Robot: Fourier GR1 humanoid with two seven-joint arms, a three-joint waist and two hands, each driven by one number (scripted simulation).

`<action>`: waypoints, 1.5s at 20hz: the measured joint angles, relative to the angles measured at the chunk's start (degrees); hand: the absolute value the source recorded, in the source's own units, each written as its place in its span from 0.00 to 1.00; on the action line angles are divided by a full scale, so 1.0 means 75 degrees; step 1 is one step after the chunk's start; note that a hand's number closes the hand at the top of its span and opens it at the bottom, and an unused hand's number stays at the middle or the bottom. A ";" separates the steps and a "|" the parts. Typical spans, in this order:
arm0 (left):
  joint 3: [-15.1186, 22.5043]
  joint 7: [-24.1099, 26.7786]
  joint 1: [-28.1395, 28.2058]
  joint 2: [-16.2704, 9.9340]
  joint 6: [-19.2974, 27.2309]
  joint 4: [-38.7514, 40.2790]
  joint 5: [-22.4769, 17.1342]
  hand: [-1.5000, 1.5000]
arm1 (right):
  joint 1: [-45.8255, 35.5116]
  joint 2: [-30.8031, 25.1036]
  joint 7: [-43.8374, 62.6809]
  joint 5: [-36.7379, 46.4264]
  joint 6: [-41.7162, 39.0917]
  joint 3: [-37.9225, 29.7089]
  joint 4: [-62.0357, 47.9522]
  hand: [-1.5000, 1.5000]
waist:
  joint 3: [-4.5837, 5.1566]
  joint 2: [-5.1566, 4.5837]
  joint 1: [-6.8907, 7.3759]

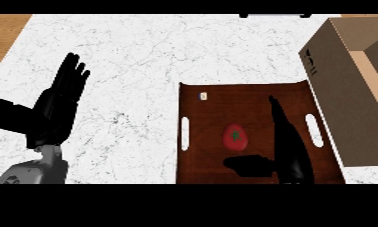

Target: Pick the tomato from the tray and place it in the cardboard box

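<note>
**Tomato on the tray, just left of the right hand's fingers**

The tomato, red with a green stalk on top, lies on the dark brown wooden tray, roughly at its middle. The right hand is over the tray with its fingers held straight and together, pointing away toward the tray's far edge. The tomato sits just to the left of those fingers, about level with their middle, and a strip of bare tray shows between it and them. The thumb juts out leftward, nearer the robot than the tomato and just below it in the head view. So the tomato lies in the open angle between thumb and fingers, with nothing curled round it. Whether the hand touches the tray cannot be told.

The cardboard box stands beyond the fingers' right side, its brown wall close against the tray's right edge, its open top partly in view.

The left hand shows at the view's left over the white marble counter, fingers straight and slightly spread, pointing up, well apart from the tray and holding nothing.
</note>
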State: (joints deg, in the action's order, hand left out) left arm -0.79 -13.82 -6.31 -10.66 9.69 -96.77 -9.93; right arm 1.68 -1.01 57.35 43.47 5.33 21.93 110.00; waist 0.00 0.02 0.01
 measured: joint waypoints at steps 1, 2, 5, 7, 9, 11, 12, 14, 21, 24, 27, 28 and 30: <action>0.0029 -0.0022 0.0071 0.0035 -0.0001 -0.0100 0.0029 0.50 | -0.0060 0.0025 0.0009 0.0072 0.0009 -0.0019 -0.0156 0.00 | 0.0001 0.0001 0.0004; 0.0014 0.0064 0.0116 0.0089 -0.0034 -0.0035 0.0048 0.50 | -0.0003 0.0007 -0.0022 0.0060 0.0002 -0.0055 -0.0145 0.00 | 0.0000 0.0000 0.0002; -0.0139 0.0135 -0.0016 0.0091 -0.0140 0.0144 0.0046 0.50 | -0.0011 0.0042 -0.0038 0.0189 0.0112 0.0019 -0.0346 0.00 | 0.0001 0.0000 -0.0002; -0.0131 0.0081 -0.0037 0.0169 -0.0149 0.0151 0.0094 0.50 | 0.0039 0.0074 -0.0045 0.0238 0.0137 0.0049 -0.0348 0.00 | 0.0000 -0.0001 -0.0005; -0.0174 0.0163 -0.0011 0.0196 -0.0183 0.0187 0.0166 0.50 | -0.0022 0.0094 -0.0088 0.0208 0.0226 0.0099 -0.0556 0.00 | 0.0000 0.0000 -0.0003; -0.0270 0.0202 0.0014 0.0191 -0.0295 0.0254 0.0123 0.50 | -0.0010 0.0109 -0.0221 0.0159 0.0371 0.0129 -0.0798 0.00 | 0.0001 0.0001 -0.0001; -0.0304 0.0201 0.0082 0.0186 -0.0360 0.0186 0.0098 0.50 | 0.0006 0.0089 -0.0249 0.0098 0.0339 0.0070 -0.0727 0.00 | -0.0001 -0.0001 0.0000; -0.0330 0.0236 0.0107 0.0203 -0.0427 0.0170 0.0135 0.50 | -0.0152 0.0085 -0.0262 -0.0007 0.0398 0.0028 -0.0877 0.00 | 0.0000 -0.0001 0.0003; -0.0407 0.0245 -0.0097 0.0353 -0.0413 0.0342 0.0277 0.50 | -0.0040 0.0123 -0.0497 -0.0028 0.0703 0.0215 -0.1345 0.00 | 0.0000 0.0000 -0.0005; -0.0366 0.0333 -0.0015 0.0449 -0.0450 0.0394 0.0348 0.50 | -0.0092 0.0127 -0.0623 -0.0101 0.0937 0.0267 -0.1640 0.00 | 0.0000 0.0000 -0.0003; -0.0408 0.0258 -0.0070 0.0477 -0.0423 0.0368 0.0380 0.50 | 0.0025 0.0029 -0.0832 -0.0214 0.0864 0.0125 -0.1664 0.00 | 0.0000 0.0000 -0.0005; -0.0449 0.0180 -0.0139 0.0453 -0.0442 0.0382 0.0351 0.50 | -0.0022 0.0048 -0.0920 -0.0224 0.0992 0.0154 -0.1876 0.00 | 0.0001 0.0001 -0.0005; -0.0409 0.0318 -0.0010 0.0528 -0.0470 0.0392 0.0410 0.50 | 0.0054 0.0081 -0.0886 -0.0146 0.1051 0.0294 -0.1892 0.00 | 0.0000 0.0001 -0.0004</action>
State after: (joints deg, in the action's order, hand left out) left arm -3.86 -11.44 -6.38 -6.71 6.17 -93.83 -6.86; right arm 2.08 -0.41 50.71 42.38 13.21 24.14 95.81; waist 0.00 0.02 -0.01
